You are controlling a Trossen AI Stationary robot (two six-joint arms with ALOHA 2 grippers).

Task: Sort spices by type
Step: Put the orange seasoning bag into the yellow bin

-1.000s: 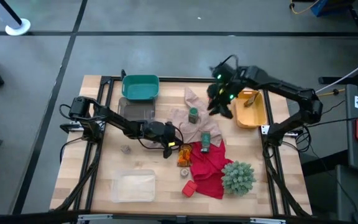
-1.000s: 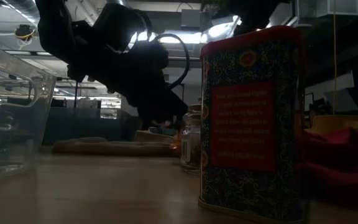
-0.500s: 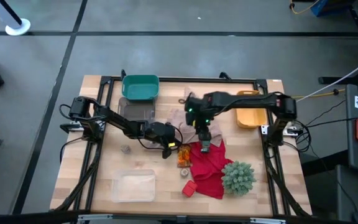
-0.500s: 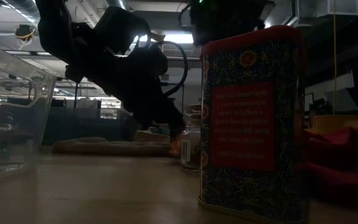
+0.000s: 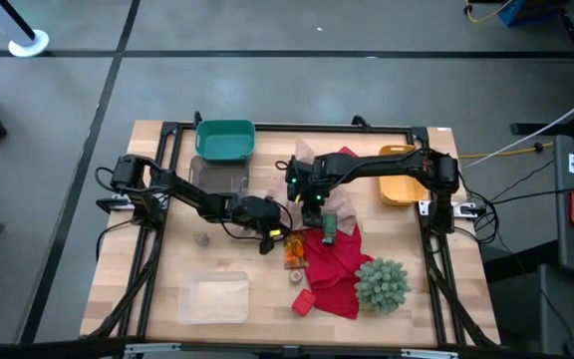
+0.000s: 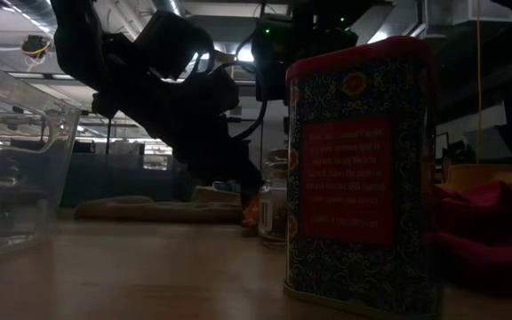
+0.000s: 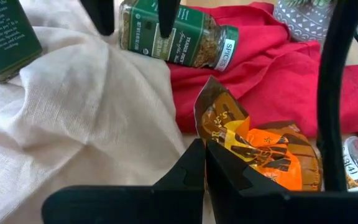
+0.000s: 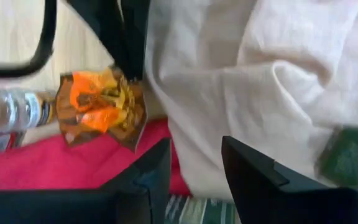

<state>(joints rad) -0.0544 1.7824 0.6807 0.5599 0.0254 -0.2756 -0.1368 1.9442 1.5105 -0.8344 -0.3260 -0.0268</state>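
Showing, near to far:
Red tin [image 6: 363, 173]: lower right of low view, nearest the camera.
Left gripper [image 7: 202, 163]: fingers together, just at the orange-brown packet's near edge, centre of high view.
Green jar [image 7: 176, 38]: lying on the red cloth [image 7: 278, 68], beyond the packet.
Right gripper [image 8: 194, 165]: fingers apart, above the beige cloth [image 8: 253, 81]; packet up-left of it.

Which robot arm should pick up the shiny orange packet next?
Probably the left. The left gripper has its shut fingertips right at the orange packet, pointing at it. The right gripper is open and hovers over the beige cloth, nearer the green jar.
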